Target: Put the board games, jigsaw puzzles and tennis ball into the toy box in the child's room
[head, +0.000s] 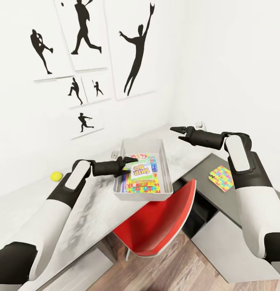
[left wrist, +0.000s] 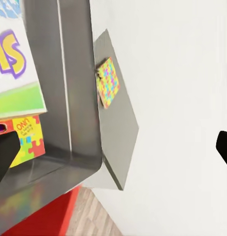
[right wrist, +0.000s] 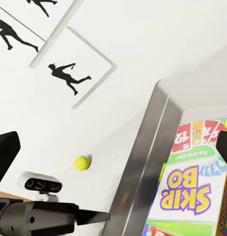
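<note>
the pale grey-white rectangular plastic toy box (head: 167, 169) with a flared rim sits on the light mottled tabletop (head: 91, 206), and everything else is placed from it. inside the box the white skip-bo board game box (head: 141, 170) lies on top, over a multicoloured jigsaw puzzle square (head: 145, 187) at the box's near end and another colourful card-printed game box (head: 141, 156) at its far end. the left claw (head: 124, 163) hangs over the box's left rim, its 2 dark fingers spread apart and holding nothing; in the left wrist view the finger tips (left wrist: 5, 152) show at opposite edges with the box wall (left wrist: 69, 98) between them. the small yellow-green tennis ball (head: 56, 176) lies on the tabletop well to the left of the box, close to the white wall; the right wrist view shows it too (right wrist: 81, 162), beyond the box's rim (right wrist: 152, 147). the second jigsaw puzzle square (head: 221, 178) lies on the lower dark grey cabinet top (head: 204, 169), to the right of the box and apart from it. the right claw (head: 177, 132) is raised above and just right of the box's far end, its fingers apart and empty. a red chair (head: 164, 222) stands just in front of the box. black silhouette sports pictures (head: 81, 34) hang on the wall behind the box
</note>
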{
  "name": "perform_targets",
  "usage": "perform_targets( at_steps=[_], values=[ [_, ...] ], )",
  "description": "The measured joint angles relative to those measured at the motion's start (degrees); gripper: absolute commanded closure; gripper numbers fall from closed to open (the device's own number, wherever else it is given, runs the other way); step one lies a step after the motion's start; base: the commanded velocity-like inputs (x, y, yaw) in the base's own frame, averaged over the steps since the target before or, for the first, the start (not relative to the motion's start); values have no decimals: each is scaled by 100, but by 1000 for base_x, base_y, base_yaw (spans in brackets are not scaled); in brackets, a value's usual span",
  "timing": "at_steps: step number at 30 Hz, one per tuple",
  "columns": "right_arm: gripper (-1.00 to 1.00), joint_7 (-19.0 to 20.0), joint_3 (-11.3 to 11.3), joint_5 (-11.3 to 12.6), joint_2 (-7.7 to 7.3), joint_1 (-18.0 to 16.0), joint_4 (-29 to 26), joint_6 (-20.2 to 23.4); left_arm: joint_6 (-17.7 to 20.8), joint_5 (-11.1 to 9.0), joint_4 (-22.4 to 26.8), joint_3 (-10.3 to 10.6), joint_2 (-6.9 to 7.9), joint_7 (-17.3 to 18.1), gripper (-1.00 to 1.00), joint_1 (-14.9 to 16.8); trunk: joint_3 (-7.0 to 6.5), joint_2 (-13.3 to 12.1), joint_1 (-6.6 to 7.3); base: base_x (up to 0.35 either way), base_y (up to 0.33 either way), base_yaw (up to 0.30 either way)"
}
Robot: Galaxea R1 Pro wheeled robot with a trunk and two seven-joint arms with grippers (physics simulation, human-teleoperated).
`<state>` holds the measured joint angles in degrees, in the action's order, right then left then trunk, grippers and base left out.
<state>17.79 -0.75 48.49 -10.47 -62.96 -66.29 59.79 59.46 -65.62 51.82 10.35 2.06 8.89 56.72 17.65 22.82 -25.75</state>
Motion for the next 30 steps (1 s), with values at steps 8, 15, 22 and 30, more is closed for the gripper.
perform_targets(
  at_steps=[8,15,22,30],
  values=[
    [-100,-1,-7,-4,-6,0,0,-1,21,-91,142,-20,22,14,-100,0,-75,0,0,0,0,0],
    [-100,-1,-11,-3,-9,0,-16,-1,44,-526,404,-34,287,17,-100,-9,-141,0,0,0,0,0],
    [-100,5,-17,-4,-4,56,-48,-1,46,-856,785,-9,614,18,-100,-25,-207,-1,0,0,0,-46],
    [-100,9,-56,3,-17,132,-243,-1,52,-1218,929,31,701,18,-100,-48,-282,0,0,0,0,-109]
  ],
)
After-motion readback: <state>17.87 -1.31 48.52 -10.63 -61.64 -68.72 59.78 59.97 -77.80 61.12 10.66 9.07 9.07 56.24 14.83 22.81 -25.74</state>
